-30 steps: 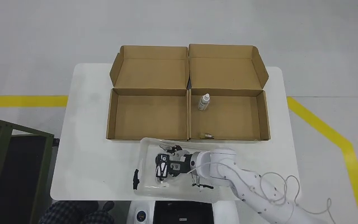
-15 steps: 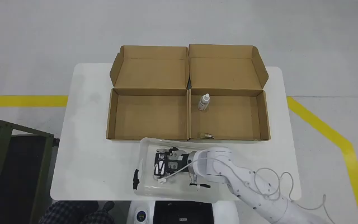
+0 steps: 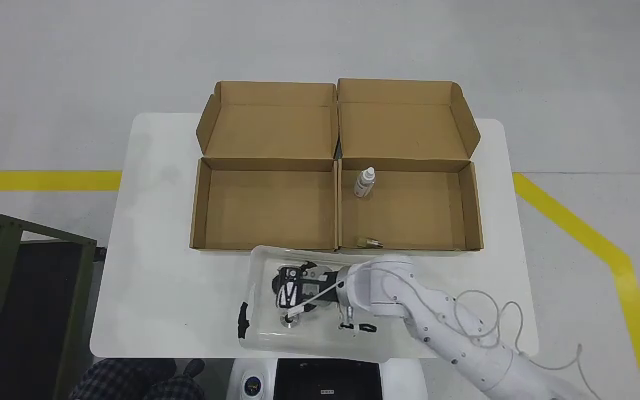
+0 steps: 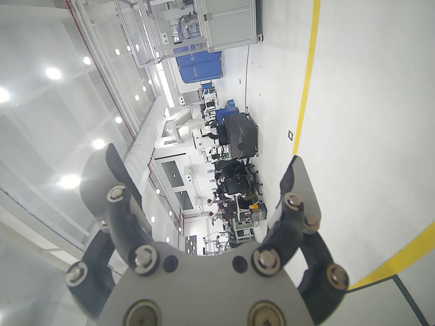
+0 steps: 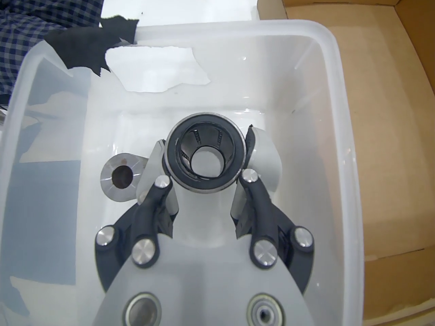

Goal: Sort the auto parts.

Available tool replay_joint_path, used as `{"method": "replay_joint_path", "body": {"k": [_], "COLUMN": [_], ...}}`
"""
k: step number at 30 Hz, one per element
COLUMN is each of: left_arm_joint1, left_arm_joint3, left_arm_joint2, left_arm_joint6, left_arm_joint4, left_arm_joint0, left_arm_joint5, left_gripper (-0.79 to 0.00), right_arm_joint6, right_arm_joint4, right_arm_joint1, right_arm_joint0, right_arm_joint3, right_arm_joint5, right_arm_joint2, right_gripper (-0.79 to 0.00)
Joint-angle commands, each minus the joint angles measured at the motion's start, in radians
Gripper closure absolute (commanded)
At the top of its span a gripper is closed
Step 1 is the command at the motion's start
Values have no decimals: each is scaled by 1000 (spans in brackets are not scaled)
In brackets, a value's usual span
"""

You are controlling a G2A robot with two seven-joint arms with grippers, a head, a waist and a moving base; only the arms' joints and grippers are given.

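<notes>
A: Where was the bearing [image 5: 217, 137]?
B: In the clear bin [image 5: 326, 103] on the desk, just beside a steel sleeve [image 5: 120, 178]. The right pincer [image 5: 205, 140] was closed on its two sides.
A: How would it handle?
B: Heavy, stiff and smooth, I judged, so grip squarely across the outer wall. The left pincer [image 4: 205, 157] was wide open and empty.
</notes>
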Motion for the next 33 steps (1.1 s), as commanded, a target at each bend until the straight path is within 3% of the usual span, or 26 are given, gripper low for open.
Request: {"method": "replay_joint_path", "body": {"k": [1,11,21,27,33], "left_arm_joint1": [0,0,0,0,0], "left_arm_joint3": [0,0,0,0,0], "left_arm_joint2": [0,0,0,0,0], "left_arm_joint6": [0,0,0,0,0], "left_arm_joint4": [0,0,0,0,0], "left_arm_joint0": [0,0,0,0,0], "left_arm_joint5": [0,0,0,0,0], "left_gripper": [-785,-785,-785,-785,-785], "right_arm_joint6": [-2,16,73,120,136], "right_arm_joint4": [15,197,478,618,752], "right_arm_joint1": [3,38,91,115,124], "right_arm_joint0": [-5,-69,-188,-235,-218], "right_arm_joint3": [-4,-51,-156,-198,-173], "right_arm_joint5": [-13,-86,-132,-105,-59], "right_arm_joint2": [12,137,323,418,466], "right_gripper": [0,0,0,0,0]}}
